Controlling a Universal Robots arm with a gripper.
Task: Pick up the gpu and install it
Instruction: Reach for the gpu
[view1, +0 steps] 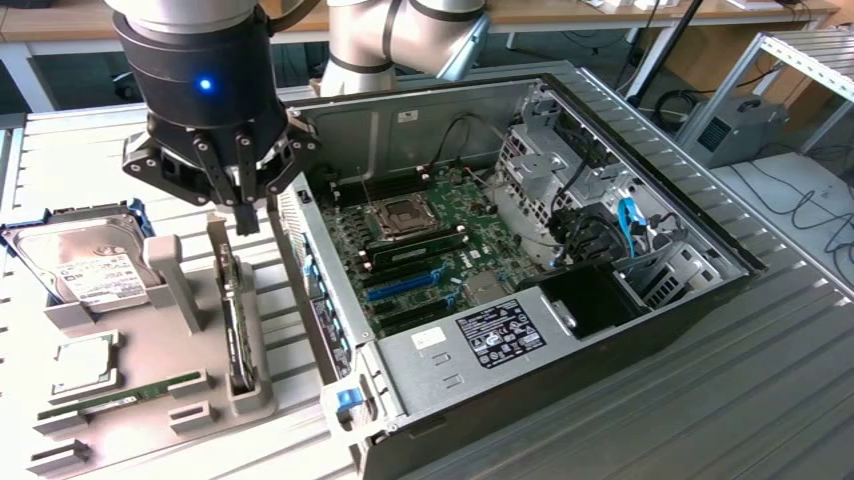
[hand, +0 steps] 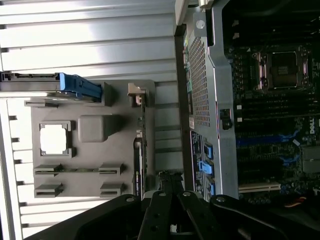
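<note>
The gpu (view1: 238, 335) is a thin black card standing on edge in a slot of the grey parts holder (view1: 154, 330), at the exterior view's left of the open computer case (view1: 641, 300). My gripper (view1: 246, 222) hangs well above the gap between the card and the case, fingers pressed together with nothing between them. The wrist view looks down on the gpu (hand: 138, 162) edge-on in the holder (hand: 92, 150), with the shut gripper (hand: 169, 177) beside its end. The motherboard (view1: 414, 235) lies exposed inside the case, with blue expansion slots (view1: 400, 285).
The holder also carries a silver hard drive (view1: 83, 268) in a blue bracket, a square processor (view1: 83, 365) and a green RAM stick (view1: 123, 395). The case's side wall (view1: 310, 290) rises right next to the gpu. Drive cages and cables (view1: 587, 220) fill the case's far end.
</note>
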